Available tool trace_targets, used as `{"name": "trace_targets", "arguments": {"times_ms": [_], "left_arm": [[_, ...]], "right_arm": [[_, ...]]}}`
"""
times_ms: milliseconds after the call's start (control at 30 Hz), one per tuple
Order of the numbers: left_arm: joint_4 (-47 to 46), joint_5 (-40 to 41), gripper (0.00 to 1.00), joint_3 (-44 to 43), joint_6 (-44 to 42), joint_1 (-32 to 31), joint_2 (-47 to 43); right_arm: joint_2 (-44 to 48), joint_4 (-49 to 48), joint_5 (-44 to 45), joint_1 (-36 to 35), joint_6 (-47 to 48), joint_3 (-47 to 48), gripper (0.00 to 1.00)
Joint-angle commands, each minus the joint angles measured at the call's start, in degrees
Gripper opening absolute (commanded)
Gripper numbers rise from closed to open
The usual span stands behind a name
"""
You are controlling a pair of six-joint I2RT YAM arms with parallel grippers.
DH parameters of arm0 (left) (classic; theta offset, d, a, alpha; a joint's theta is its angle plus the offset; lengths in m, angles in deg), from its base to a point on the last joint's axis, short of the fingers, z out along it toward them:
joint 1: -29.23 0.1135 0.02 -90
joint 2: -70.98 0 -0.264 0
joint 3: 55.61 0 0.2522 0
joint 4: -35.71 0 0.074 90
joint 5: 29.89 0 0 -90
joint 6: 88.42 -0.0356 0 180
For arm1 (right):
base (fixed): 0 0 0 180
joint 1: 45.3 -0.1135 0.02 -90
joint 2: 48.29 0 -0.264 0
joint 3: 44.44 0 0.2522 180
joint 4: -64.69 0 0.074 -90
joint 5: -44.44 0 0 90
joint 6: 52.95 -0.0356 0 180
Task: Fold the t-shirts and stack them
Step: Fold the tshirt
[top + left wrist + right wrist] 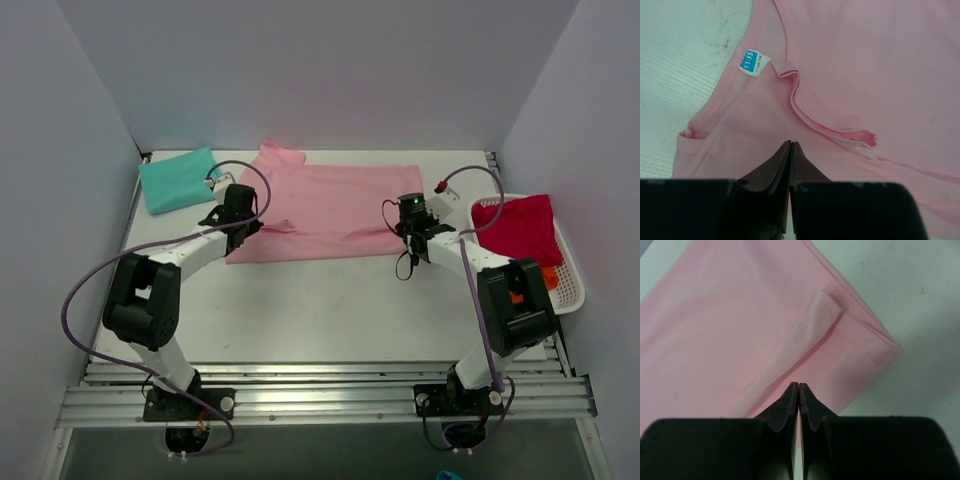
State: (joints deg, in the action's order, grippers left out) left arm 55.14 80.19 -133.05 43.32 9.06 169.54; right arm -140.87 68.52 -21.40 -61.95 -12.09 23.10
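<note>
The pink t-shirt (330, 205) lies spread flat across the far middle of the surface (300, 310). The left claw (791, 146) is shut and empty above the shirt's left part. The right claw (798, 386) is closed tight at the near hem corner, though cloth caught there cannot be told. A folded teal t-shirt (178, 180) sits far left, and a red t-shirt (520, 228) fills the basket (570, 290) on the right.

White table (300, 310), plain white walls (330, 70) on three sides; aluminium rails (320, 395) along its near edge. Light even, diffuse.
</note>
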Motion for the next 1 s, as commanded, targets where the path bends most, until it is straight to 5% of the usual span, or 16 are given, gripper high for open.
{"name": "trace_targets", "arguments": {"times_ms": [0, 967], "left_arm": [[-2.5, -0.9, 0.10, -2.3, 0.2, -0.1, 2.2], [-3.7, -2.6, 0.08, -10.2, -3.2, 0.2, 11.6]], "right_arm": [[-2.0, 0.8, 1.0, -0.9, -1.4, 0.7, 0.00], [-25.5, -2.2, -2.4, 5.1, -0.5, 21.0, 0.00]]}}
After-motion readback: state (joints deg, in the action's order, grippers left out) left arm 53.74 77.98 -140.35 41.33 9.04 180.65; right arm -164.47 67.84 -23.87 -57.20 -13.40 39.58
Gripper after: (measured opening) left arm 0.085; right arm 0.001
